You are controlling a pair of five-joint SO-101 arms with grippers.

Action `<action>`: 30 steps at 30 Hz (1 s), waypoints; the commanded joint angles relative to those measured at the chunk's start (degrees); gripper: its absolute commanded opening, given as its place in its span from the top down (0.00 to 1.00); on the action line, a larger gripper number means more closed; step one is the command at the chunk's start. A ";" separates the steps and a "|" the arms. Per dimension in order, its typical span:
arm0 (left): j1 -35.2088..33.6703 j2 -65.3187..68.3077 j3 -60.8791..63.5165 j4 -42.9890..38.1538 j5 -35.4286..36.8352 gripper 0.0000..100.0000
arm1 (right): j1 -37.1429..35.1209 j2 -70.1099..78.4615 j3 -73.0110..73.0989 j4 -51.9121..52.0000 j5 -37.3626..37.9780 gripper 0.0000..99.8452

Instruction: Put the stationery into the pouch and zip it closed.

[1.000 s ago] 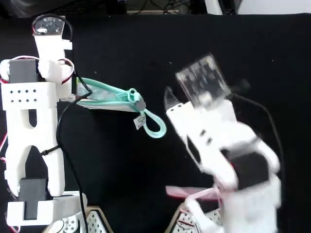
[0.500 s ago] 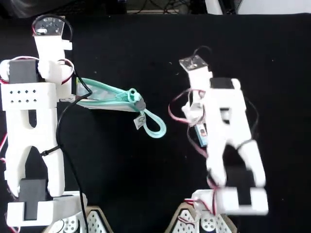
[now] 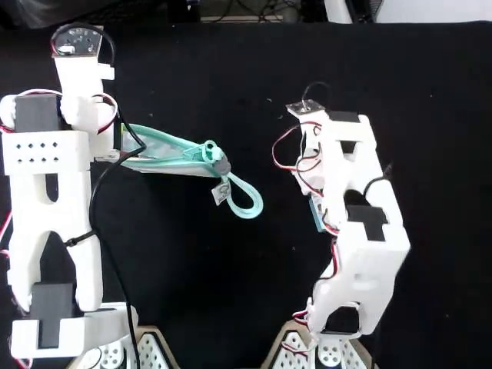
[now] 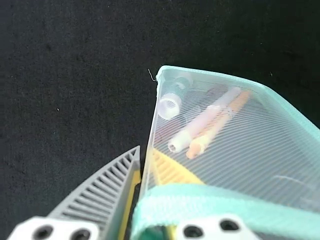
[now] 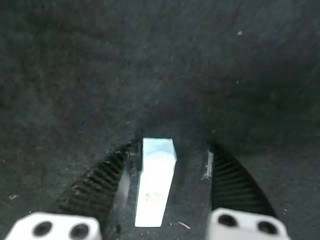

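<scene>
From the high view, the pouch (image 3: 165, 152) is a clear, teal-edged sleeve with a teal wrist loop (image 3: 244, 200) trailing onto the black table (image 3: 192, 277). One end is pinched by the left gripper (image 3: 121, 151). The right arm (image 3: 357, 223) is folded low, well apart from the pouch, with a white block (image 3: 316, 211) just beside it.

In the left wrist view, the ribbed pouch (image 4: 240, 155) holds two pens (image 4: 205, 127) and a small ring-shaped cap (image 4: 169, 106). The left gripper (image 4: 141, 170) is clenched on its near edge.

In the right wrist view, the white block (image 5: 155, 185) – pale blue at its far end – lies on the table (image 5: 150, 60). The right gripper (image 5: 170, 152) stands released around it, the block close against one finger (image 5: 100, 185) with a gap to the other.
</scene>
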 commanded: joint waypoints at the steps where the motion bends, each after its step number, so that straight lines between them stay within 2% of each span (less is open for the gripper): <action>1: -1.63 0.70 0.92 -0.62 -0.62 0.97 | 0.88 1.71 -3.65 -1.58 0.62 0.91; 3: -1.63 0.70 0.92 -0.62 -0.62 0.97 | 0.79 -0.31 -3.65 -1.14 0.62 0.99; 8: -1.71 0.70 2.15 -2.64 -0.62 0.97 | -0.44 -12.88 3.56 -0.35 0.62 0.99; 15: -1.63 0.62 2.95 -3.08 -0.62 0.97 | -5.27 -47.69 18.86 -0.79 0.18 0.99; 20: -1.54 0.62 2.95 -3.08 -0.62 0.97 | -14.33 -72.48 21.05 -1.23 -0.44 0.99; 25: -1.54 0.62 3.21 -3.08 -0.53 0.97 | -24.18 -87.43 21.32 -13.36 -8.09 0.99; 30: -1.45 0.62 3.21 -3.08 -0.44 0.97 | -33.58 -91.38 21.23 -30.68 -13.36 0.99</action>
